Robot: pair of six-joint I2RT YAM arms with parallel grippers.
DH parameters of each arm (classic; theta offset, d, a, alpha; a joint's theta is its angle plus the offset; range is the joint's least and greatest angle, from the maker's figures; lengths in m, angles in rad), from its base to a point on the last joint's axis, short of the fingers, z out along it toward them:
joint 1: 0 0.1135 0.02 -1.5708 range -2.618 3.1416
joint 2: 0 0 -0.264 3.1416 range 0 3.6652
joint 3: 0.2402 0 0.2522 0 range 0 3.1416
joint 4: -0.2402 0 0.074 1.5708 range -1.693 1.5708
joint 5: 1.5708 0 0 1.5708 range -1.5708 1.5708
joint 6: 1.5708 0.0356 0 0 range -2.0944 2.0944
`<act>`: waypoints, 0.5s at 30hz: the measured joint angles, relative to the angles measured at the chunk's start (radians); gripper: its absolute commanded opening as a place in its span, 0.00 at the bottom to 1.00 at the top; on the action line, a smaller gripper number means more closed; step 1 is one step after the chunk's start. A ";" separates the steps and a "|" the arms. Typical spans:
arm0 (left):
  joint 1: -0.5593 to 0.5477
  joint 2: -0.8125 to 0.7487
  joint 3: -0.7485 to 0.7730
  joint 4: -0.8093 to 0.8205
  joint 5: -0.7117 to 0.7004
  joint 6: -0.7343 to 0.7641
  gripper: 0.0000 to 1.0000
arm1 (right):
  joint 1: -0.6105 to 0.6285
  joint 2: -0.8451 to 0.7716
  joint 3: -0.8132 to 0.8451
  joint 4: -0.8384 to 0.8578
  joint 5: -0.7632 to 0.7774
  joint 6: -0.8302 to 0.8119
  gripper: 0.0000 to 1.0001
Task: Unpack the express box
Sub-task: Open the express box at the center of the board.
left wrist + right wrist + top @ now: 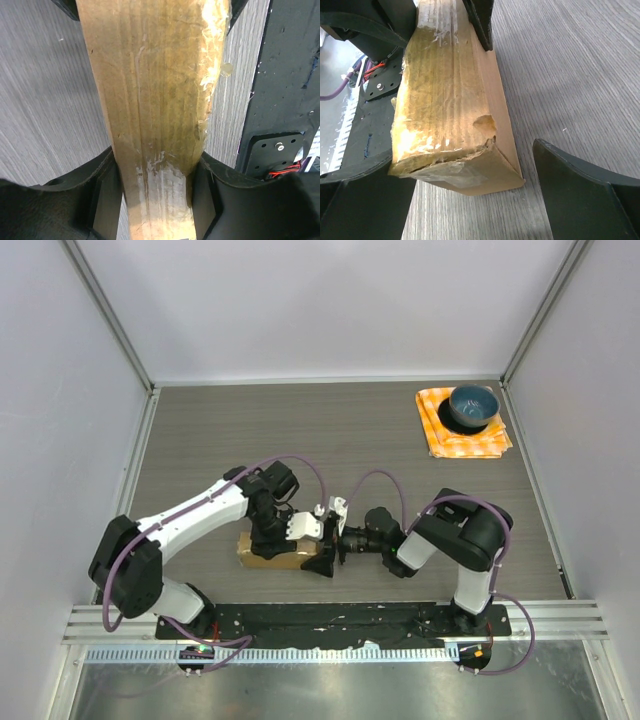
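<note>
Overhead view of a grey wood-grain table [200, 440] with 2 robot arms mounted at its near edge.

On the left, the white and black left arm bends inward, and the left gripper [272, 538] comes down over the express box [258, 555]. The box is a small brown cardboard carton that lies flat on the table near the front, just ahead of the black base plate [340, 620], between the 2 arms.

In the left wrist view, the box [160, 100] runs lengthwise between the left gripper [155, 195]. The 2 black fingers [102, 190] press against its 2 long sides, so the pincer is at a middling width and clamped on the carton. Clear tape [215, 45], wrinkled and glossy, runs along the box's top edge.

At centre, the black right arm reaches leftward and the right gripper [327, 540] meets the right end of the box.

In the right wrist view, the right gripper [455, 165] is spread wide around the near end of the box [450, 100]. One finger sits low beside the taped face. The other finger [580, 190] stands apart from the cardboard, with bare table between them. That end of the box looks crumpled and slightly torn.

At the far right corner of the table, an orange checked cloth [470, 440] lies flat with a blue bowl [472, 407] on it, well apart from the box.
</note>
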 measured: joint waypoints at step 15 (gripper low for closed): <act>0.003 -0.115 0.142 -0.111 0.144 -0.072 0.51 | 0.090 -0.168 0.001 -0.025 0.066 -0.103 0.22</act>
